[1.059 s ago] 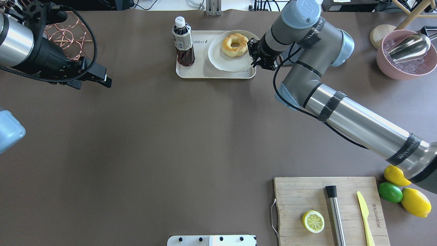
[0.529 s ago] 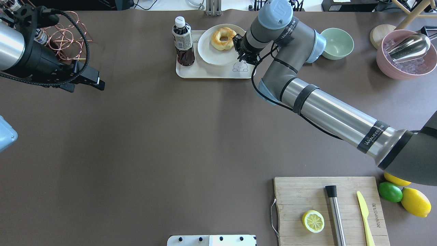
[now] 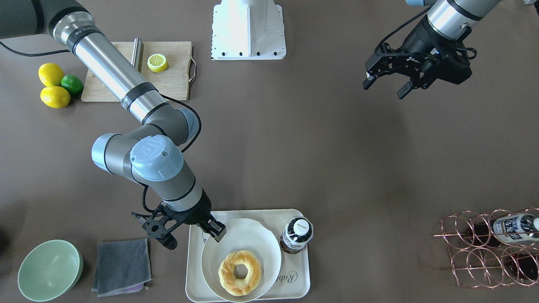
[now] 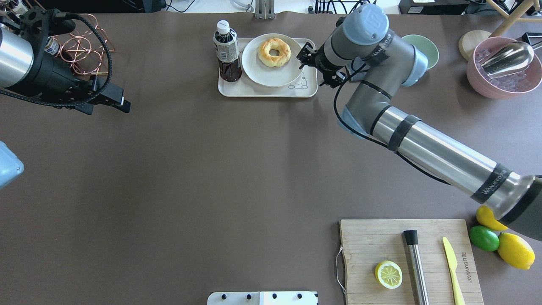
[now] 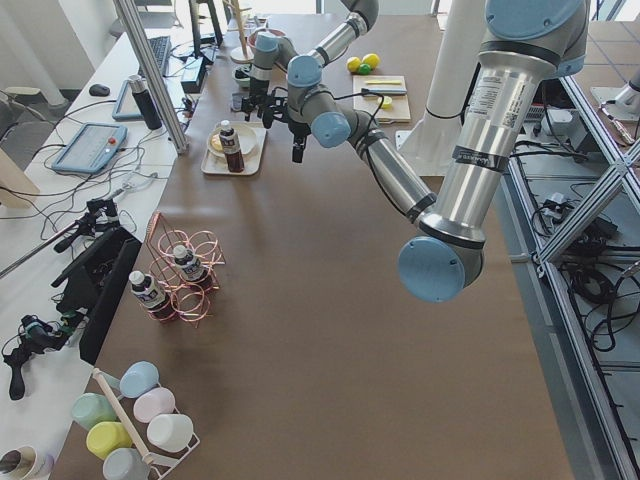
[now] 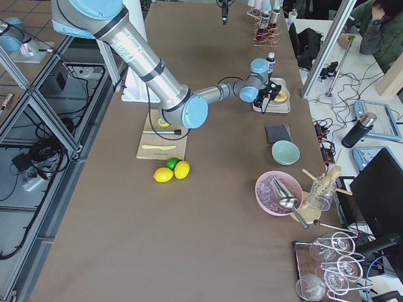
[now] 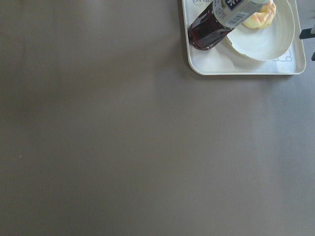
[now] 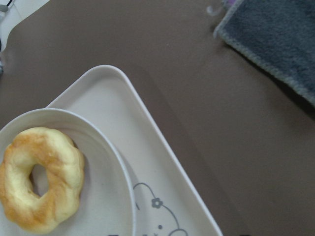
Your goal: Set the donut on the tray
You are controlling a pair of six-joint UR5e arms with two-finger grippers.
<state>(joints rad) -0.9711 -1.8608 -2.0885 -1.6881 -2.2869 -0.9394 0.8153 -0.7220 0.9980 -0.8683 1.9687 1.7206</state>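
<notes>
We log golden-brown ring donut [image 4: 275, 52] on white plate [image 4: 259, 73], on cream rectangular tray [image 4: 237, 90]; right gripper [image 3: 195, 240] agape, empty. Seemingly placed; next, lift clear.

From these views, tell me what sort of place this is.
Probably a robotics lab staged as a kitchen or bar counter: two robot arms stand at a brown table, cable-strewn desks run alongside, and props include the donut on a plate, a cutting board and a copper bottle rack.

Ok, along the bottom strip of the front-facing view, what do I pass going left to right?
In order: green bowl → grey cloth → donut → bottle → wire rack.
</notes>
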